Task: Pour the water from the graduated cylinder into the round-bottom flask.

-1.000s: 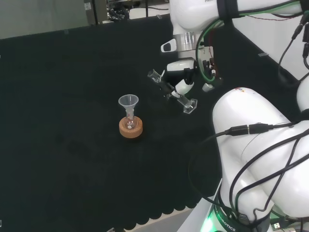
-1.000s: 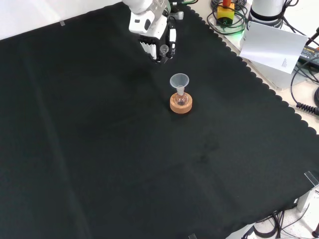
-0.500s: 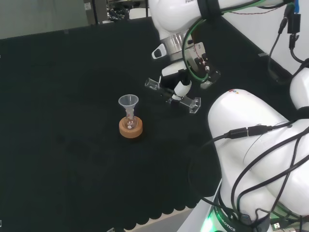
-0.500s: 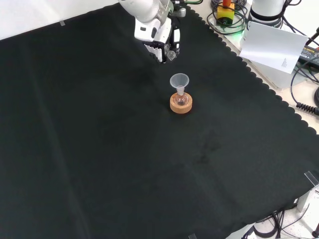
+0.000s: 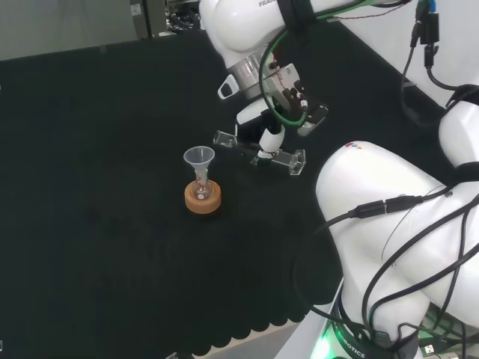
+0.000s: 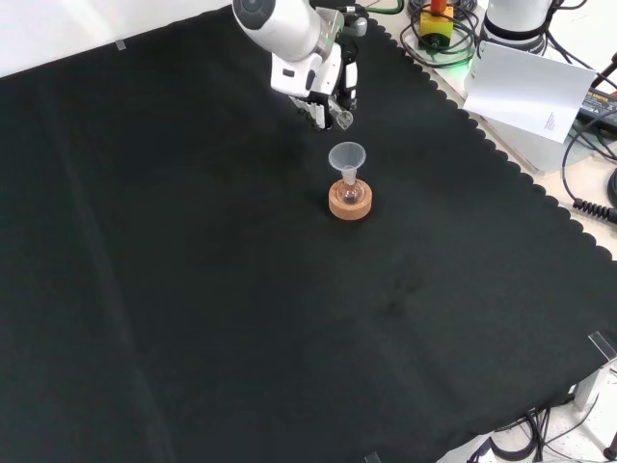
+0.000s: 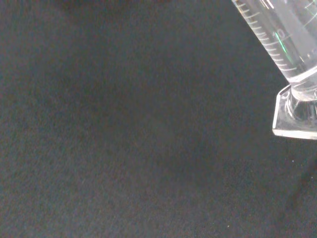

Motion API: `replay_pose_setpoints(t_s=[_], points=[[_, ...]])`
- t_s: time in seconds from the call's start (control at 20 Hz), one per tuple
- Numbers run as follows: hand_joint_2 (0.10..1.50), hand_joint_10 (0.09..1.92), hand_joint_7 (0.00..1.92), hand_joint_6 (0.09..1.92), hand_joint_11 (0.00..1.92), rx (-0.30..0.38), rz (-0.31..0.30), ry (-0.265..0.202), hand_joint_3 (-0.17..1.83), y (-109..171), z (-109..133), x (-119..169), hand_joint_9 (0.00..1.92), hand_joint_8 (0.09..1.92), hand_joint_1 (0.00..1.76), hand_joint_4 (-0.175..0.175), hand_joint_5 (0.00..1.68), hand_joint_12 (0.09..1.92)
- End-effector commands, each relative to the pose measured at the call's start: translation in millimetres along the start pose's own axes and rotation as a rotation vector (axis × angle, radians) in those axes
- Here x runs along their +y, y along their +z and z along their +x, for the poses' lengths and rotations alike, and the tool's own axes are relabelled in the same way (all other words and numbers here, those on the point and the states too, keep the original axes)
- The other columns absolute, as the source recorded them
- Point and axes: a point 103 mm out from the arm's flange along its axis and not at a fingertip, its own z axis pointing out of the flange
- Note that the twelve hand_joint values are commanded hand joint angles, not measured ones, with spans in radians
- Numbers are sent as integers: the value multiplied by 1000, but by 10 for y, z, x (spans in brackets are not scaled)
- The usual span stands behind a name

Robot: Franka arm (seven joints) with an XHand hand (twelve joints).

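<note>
The graduated cylinder [image 5: 258, 149] lies nearly level in the air above the desk [image 5: 90, 149], held by the hand [image 5: 268, 139], whose fingers are curled round its middle. In the head view its open mouth points toward 9 o'clock and its flat foot toward 3 o'clock, with the mouth just up and right of the funnel [image 5: 199, 158]. In the wrist view the cylinder's [image 7: 282, 39] printed scale and clear foot show against the black cloth; whether any water is inside cannot be told.

The funnel sits in the neck of the small round-bottom flask [image 5: 200, 189], which stands upright in a cork ring [image 5: 203, 200]. From the flask, the hand is at about 2 o'clock in the head view. In the front view the hand [image 6: 323, 92] is at 11 o'clock of the funnel [image 6: 347, 157], near but apart.
</note>
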Motion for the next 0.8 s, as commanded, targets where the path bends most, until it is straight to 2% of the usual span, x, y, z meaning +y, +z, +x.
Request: replay_pose_setpoints(t_s=[0.05,0.3,0.8], points=[[1120,87,1281,988,1307,-19,62,30,-20,-41,69,4,1436,308,1149,-145,1003,713],[1121,87,1283,989,1309,-36,116,43,-20,-66,113,27,1437,307,1149,-146,1003,713],[1121,87,1286,990,1309,-47,167,63,-20,-107,124,39,1440,305,1149,-146,1002,712]])
